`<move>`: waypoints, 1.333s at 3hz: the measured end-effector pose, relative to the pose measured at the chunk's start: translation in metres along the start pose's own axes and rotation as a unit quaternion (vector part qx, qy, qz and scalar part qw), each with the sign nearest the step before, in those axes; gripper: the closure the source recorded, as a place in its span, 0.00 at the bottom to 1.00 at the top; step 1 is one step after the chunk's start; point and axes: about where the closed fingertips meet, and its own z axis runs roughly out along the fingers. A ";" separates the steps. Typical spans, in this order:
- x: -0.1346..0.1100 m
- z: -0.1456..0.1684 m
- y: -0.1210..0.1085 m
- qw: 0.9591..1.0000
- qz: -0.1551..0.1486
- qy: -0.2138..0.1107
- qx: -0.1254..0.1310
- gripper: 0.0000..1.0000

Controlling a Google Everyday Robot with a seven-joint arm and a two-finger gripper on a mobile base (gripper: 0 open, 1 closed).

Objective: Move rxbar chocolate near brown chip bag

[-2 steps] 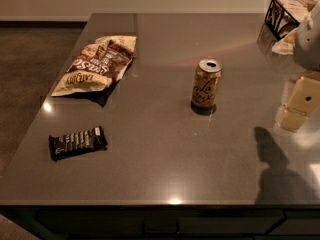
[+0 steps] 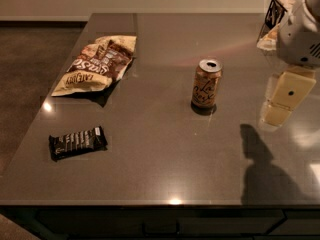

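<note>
gripper point(image 2: 276, 113) hovers over right side of table point(image 2: 165, 174), nothing seen in it; spread or pressed together: cannot tell. orange can point(image 2: 206, 84) near, to its left. rxbar chocolate point(image 2: 77, 142) well apart, far left and nearer front edge, lying flat. brown chip bag point(image 2: 97, 64) far left, further back, apart from bar. risks: reach across clips can and tips it; flat glossy wrapper slips out of pinch.

Matt plastic claw point(image 2: 275, 116) at right, over glossy tabletop point(image 2: 150, 154).
</note>
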 end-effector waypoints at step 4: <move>-0.188 0.086 0.036 0.984 -0.158 -0.031 -0.081 0.00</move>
